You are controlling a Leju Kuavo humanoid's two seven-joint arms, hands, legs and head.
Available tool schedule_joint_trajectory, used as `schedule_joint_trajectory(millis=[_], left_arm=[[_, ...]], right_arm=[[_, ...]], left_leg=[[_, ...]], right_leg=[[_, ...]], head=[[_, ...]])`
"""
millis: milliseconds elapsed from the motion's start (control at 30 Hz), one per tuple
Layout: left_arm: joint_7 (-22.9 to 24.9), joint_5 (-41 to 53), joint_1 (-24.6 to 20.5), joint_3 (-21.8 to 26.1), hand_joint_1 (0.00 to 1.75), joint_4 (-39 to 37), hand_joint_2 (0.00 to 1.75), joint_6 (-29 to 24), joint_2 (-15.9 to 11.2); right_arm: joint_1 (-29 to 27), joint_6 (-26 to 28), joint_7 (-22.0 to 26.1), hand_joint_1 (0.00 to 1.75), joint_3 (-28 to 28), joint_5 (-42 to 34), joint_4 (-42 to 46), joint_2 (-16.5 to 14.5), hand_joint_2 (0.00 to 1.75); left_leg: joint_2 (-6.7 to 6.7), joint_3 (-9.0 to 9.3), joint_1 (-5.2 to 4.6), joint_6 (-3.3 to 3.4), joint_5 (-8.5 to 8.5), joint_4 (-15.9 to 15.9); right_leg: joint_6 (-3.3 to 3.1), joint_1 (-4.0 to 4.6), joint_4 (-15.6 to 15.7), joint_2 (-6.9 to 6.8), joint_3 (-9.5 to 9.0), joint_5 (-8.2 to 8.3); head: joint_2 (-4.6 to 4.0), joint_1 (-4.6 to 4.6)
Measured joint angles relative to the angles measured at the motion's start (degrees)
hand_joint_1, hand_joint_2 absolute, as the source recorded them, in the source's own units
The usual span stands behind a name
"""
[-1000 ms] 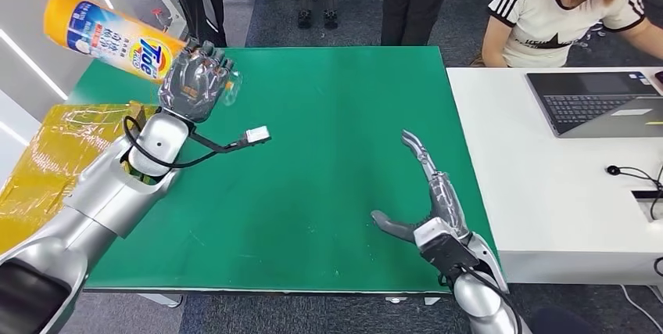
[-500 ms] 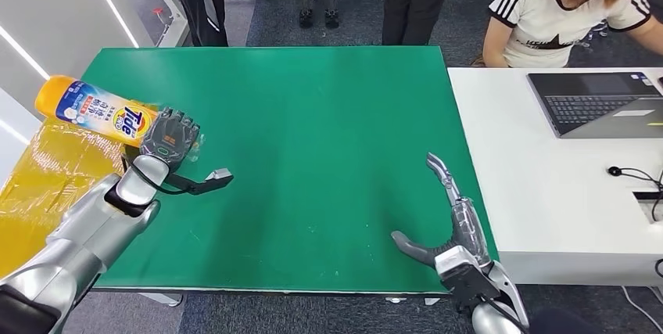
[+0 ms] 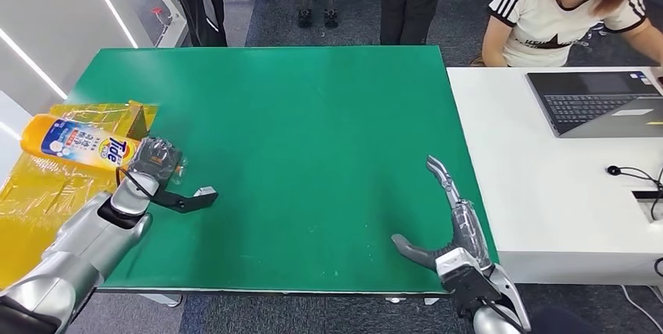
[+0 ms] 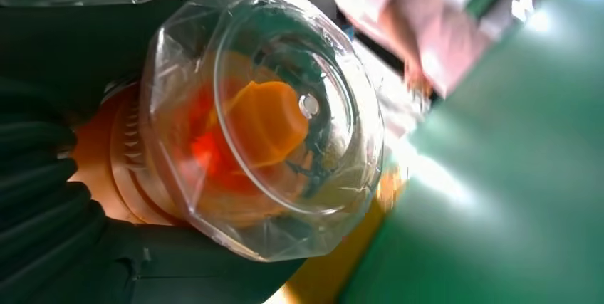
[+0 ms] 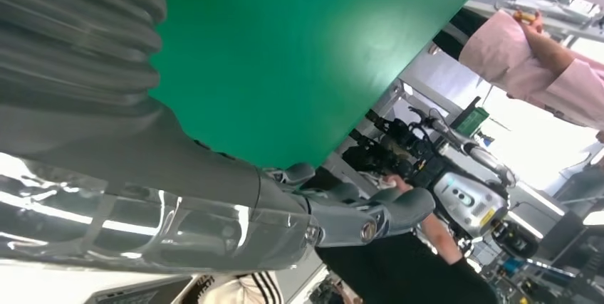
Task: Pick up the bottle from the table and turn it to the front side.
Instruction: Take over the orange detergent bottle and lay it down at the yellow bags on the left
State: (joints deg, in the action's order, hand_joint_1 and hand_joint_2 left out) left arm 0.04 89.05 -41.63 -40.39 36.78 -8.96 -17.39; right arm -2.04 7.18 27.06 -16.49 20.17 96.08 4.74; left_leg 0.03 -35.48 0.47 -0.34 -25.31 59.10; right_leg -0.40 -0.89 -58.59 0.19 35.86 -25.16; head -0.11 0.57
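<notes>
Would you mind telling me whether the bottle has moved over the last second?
Yes. The bottle, held by the left hand, has come down and toward the robot along the green table's left edge.

Left hand [image 3: 154,159] gripping orange bottle [image 3: 78,140] sideways over green table's [image 3: 313,115] left edge, right hand [image 3: 449,220] spread, empty, near right edge

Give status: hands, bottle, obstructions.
Left robot hand grips bottle at cap end, above yellow box on table's left side. Right robot hand open, empty. Green table obstructed on left by yellow box.
</notes>
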Motion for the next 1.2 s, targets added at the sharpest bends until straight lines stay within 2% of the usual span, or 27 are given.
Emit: schedule_joint_trajectory(millis=[167, 333, 467, 500, 600, 633, 833, 1200], left_arm=[[-0.9, -1.2, 1.2, 3.1, 1.75, -2.7, 1.75, 2.4, 0.8], [-8.5, -7.3, 1.3, 6.6, 1.75, -4.2, 1.75, 5.5, 2.3], [-10.5, -9.4, 0.3, 8.4, 1.75, -5.2, 1.75, 7.9, 3.2], [-10.6, -9.5, 0.2, 8.5, 1.58, -5.4, 1.75, 8.1, 3.4], [-11.5, -10.0, -0.4, 9.0, 0.27, -6.1, 1.75, 7.7, 4.1], [-12.1, -10.4, -0.5, 9.1, 0.00, -6.4, 1.75, 6.9, 4.3], [-16.1, -13.3, -0.6, 9.2, 0.00, -6.7, 1.75, 1.7, 5.3], [-18.4, -16.2, -1.3, 9.2, 0.00, -6.7, 1.75, 2.2, 7.3]], right_arm=[[0.3, -0.9, -0.5, 0.00, 0.6, 0.4, 0.0, -0.9, 1.75], [1.2, -1.0, -0.5, 0.00, 0.6, 0.6, -0.3, -1.5, 1.75], [1.3, -0.9, -0.6, 0.00, 0.6, 0.7, -0.3, -1.6, 1.75], [1.4, -0.9, -0.6, 0.00, 0.6, 0.7, -0.3, -1.6, 1.75], [1.4, -0.9, -0.6, 0.00, 0.6, 0.7, -0.3, -1.6, 1.75], [1.4, -0.9, -0.6, 0.00, 0.6, 0.7, -0.3, -1.6, 1.75], [1.7, -0.9, -0.6, 0.00, 0.6, 0.5, -0.3, -1.6, 1.75], [-0.2, 0.2, -0.6, 0.00, 0.8, -1.2, 0.7, -1.0, 1.75]], left_leg=[[-0.01, -0.02, 0.02, 0.00, 0.00, 0.0], [-0.04, -0.01, 0.01, -0.01, 0.01, 0.0], [-0.07, 0.00, 0.01, -0.01, 0.01, 0.0], [-0.07, 0.00, 0.02, -0.01, 0.01, 0.0], [-0.07, 0.00, 0.02, -0.01, 0.01, 0.0], [-0.07, 0.00, 0.02, -0.01, 0.01, 0.0], [-0.06, 0.00, 0.02, -0.01, 0.02, 0.0], [-0.05, 0.01, 0.02, -0.01, 0.01, 0.0]], right_leg=[[-0.01, 0.02, 0.0, -0.02, -0.01, 0.00], [-0.01, 0.02, 0.0, -0.08, -0.04, 0.01], [-0.01, 0.02, 0.0, -0.10, -0.05, 0.01], [-0.01, 0.02, 0.0, -0.10, -0.05, 0.01], [-0.01, 0.02, 0.0, -0.10, -0.05, 0.01], [-0.01, 0.02, 0.0, -0.10, -0.05, 0.01], [-0.01, 0.02, 0.0, -0.08, -0.05, 0.01], [-0.01, 0.02, 0.0, -0.07, -0.04, 0.01]], head=[[0.00, -0.01], [0.00, -0.01], [0.00, -0.01], [0.00, -0.01], [0.00, -0.01], [0.00, -0.01], [0.00, -0.01], [0.00, -0.01]])
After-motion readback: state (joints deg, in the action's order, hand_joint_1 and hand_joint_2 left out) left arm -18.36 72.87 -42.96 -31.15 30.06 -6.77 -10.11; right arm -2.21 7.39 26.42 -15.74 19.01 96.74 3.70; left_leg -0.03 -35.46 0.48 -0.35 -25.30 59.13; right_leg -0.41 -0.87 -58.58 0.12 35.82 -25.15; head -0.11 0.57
